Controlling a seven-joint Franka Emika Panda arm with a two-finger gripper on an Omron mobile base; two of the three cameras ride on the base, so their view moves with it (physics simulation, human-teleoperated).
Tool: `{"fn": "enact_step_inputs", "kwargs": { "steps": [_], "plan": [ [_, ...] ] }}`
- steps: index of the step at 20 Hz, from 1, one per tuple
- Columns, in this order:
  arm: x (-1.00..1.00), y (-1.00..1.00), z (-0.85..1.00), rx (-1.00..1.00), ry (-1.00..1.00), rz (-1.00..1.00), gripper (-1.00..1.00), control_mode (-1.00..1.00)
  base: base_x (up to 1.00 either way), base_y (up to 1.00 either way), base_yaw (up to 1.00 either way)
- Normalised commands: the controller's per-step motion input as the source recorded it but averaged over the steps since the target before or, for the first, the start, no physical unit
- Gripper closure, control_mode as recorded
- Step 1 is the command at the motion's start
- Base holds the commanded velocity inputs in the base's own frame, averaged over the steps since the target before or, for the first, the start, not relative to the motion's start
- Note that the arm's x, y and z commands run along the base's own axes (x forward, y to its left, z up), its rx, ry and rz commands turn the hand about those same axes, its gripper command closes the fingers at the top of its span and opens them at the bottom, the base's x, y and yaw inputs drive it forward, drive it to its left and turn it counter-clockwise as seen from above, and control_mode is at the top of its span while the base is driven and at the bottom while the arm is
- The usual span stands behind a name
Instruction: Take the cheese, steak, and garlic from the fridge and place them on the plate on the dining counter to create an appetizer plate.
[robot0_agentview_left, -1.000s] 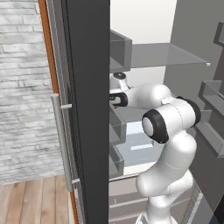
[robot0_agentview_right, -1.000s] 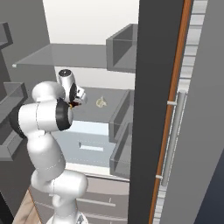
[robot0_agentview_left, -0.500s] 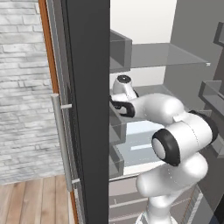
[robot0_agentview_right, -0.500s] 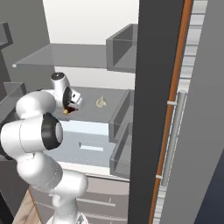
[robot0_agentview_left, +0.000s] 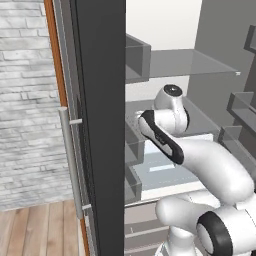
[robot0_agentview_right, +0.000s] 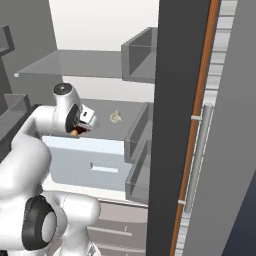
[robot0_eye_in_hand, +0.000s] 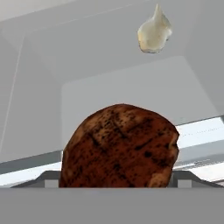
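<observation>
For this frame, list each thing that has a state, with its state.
fridge: doors open, arm reaching inside.
steak: close in front of the hand camera, between the end effector's fingers; grip not confirmed.
garlic: resting on the fridge shelf, untouched.
end effector: jaws wide, at the steak.

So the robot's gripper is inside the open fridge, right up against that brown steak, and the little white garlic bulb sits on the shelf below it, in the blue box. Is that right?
Not quite. The garlic lies on the grey shelf, a little further along, not in the blue box below. The right base view shows it. The gripper is indeed inside the fridge at the steak.
</observation>
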Motion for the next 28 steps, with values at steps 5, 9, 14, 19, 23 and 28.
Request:
{"fn": "enact_step_inputs", "kwargs": {
  "steps": [5,9,14,19,23,28],
  "plan": [
    [-1.0,-0.7,0.68,-0.01,0.05,0.0,1.0,-1.0,0.0,0.0,0.0],
    [-0.99,-0.74,0.09,-0.04,0.24,0.0,1.0,-1.0,0.0,0.0,0.0],
    [-0.67,-0.65,-0.02,-0.05,0.4,0.0,1.0,-1.0,0.0,0.0,0.0],
    [-0.25,-0.32,-0.04,-0.02,0.1,0.0,1.0,1.0,-0.32,-0.04,0.0],
    [0.0,0.0,0.0,0.0,0.0,0.0,1.0,1.0,-1.0,0.03,0.06],
    [0.0,0.0,0.0,0.0,0.0,0.0,1.0,1.0,-0.83,0.15,0.68]
  ]
}}
